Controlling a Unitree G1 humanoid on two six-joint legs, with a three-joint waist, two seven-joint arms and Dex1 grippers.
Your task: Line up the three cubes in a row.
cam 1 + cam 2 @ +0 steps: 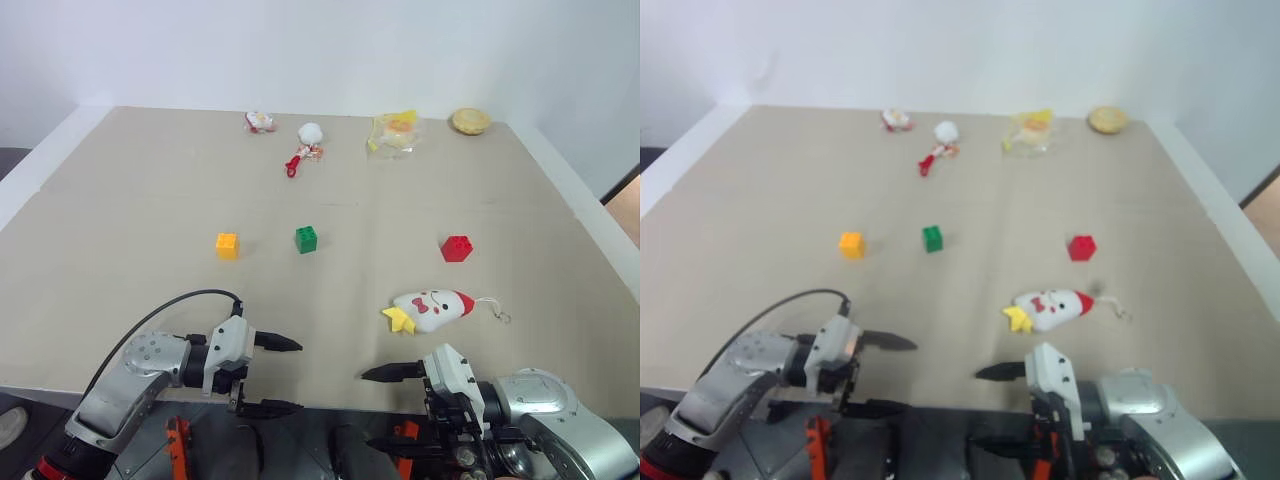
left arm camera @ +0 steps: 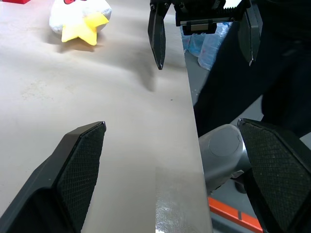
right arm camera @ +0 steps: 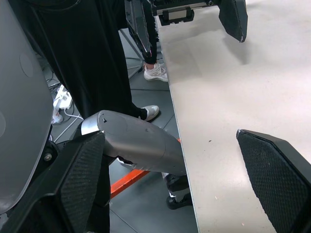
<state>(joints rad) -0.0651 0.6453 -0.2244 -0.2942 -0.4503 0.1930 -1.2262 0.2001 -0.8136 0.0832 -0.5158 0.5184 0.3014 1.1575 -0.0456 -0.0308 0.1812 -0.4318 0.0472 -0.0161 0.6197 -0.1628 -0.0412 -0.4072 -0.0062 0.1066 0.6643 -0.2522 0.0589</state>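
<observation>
Bench (image 1: 120, 200): small studded yellow-orange plastic cube (image 1: 227, 245), green plastic cube (image 1: 306, 239) and red plastic cube (image 1: 456, 248) spaced mid-surface, red well apart | white plush chicken toy (image 1: 430, 310) nearer than the red cube | left gripper (image 1: 277, 375) and right gripper (image 1: 385, 405) at near edge, facing, fingers spread wide, empty
</observation>
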